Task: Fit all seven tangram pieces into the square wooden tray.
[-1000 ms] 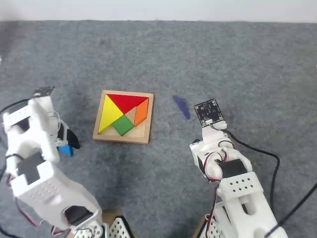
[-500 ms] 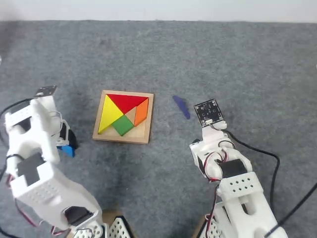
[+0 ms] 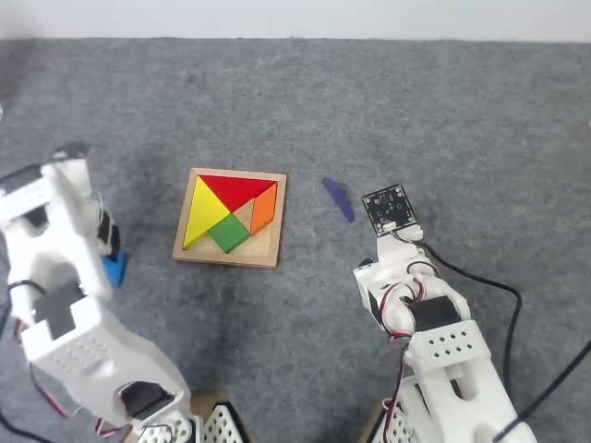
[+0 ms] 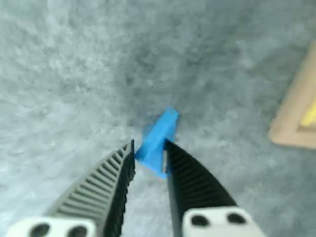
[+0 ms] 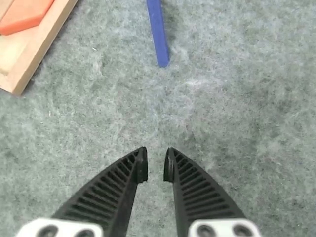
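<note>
The square wooden tray (image 3: 228,257) lies on grey carpet and holds a red triangle (image 3: 235,189), a yellow triangle (image 3: 203,218), a green square (image 3: 229,234) and an orange piece (image 3: 263,210); some bare wood shows among them. A light blue piece (image 4: 158,138) stands on edge between the fingers of my left gripper (image 4: 148,147), which is shut on it, left of the tray (image 4: 294,116). In the high view the same light blue piece (image 3: 114,268) peeks out beside the left arm. A dark blue piece (image 5: 158,32) lies on the carpet ahead of my right gripper (image 5: 154,165), which is shut and holds nothing.
The right arm (image 3: 416,309) rests on the carpet to the right of the tray, with the dark blue piece (image 3: 338,199) between them. A corner of the tray (image 5: 29,49) with the orange piece (image 5: 22,10) is near that gripper. Open carpet surrounds everything.
The left arm has swung toward the left edge and farther back in the high view, and the light blue piece has shifted slightly left with it. The right arm has not moved.
</note>
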Tool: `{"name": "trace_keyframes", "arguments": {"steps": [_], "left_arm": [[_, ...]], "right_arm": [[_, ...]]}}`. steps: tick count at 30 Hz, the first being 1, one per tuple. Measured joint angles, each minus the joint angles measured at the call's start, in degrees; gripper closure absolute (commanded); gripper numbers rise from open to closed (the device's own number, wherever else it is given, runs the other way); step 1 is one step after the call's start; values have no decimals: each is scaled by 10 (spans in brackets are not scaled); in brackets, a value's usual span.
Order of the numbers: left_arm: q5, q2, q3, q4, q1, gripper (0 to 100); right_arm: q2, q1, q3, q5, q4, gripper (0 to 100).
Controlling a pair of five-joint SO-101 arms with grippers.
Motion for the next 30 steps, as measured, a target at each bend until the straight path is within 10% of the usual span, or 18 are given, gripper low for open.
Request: {"name": "trace_keyframes", "arguments": {"steps": [17,30], "left_arm": [[-102,0,-126,110,-30,835],[-265,-115,173,-166,-33,834]], "right_arm": [[0,0,0,0,0,916],[0,0,0,0,0,916]]}}
